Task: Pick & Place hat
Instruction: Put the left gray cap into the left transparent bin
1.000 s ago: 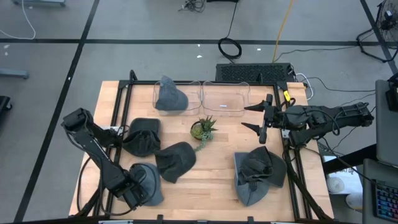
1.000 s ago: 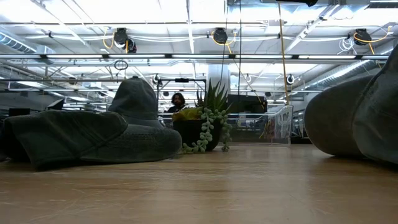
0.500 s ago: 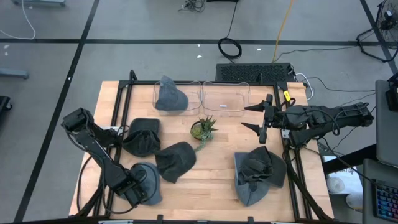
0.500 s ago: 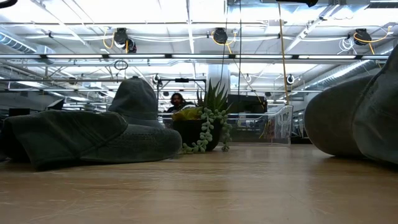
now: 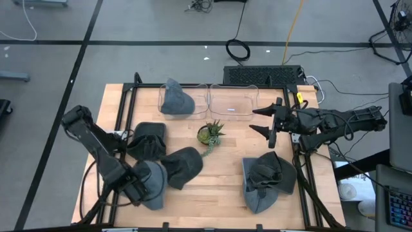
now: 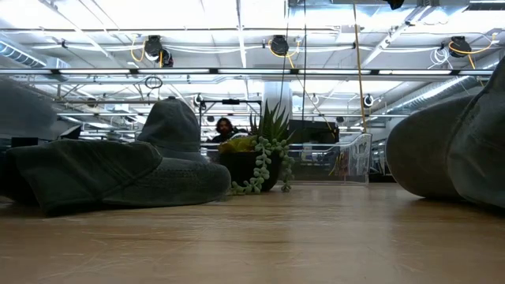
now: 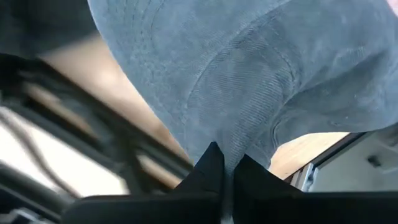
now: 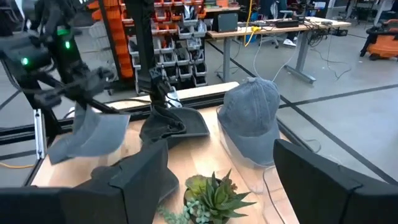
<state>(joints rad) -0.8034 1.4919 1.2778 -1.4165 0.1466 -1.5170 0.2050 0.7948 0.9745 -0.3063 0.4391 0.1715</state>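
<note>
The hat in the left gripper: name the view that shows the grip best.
The left wrist view: the shut left gripper pinches the hat fabric up close. The high view shows the hat by the arm; the right wrist view shows it dangling far off.

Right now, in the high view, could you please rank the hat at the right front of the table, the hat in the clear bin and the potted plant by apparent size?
1. Hat at the right front: clearly largest.
2. Hat in the clear bin.
3. Potted plant: smallest, though its trailing stem makes it close to the bin hat.
</note>
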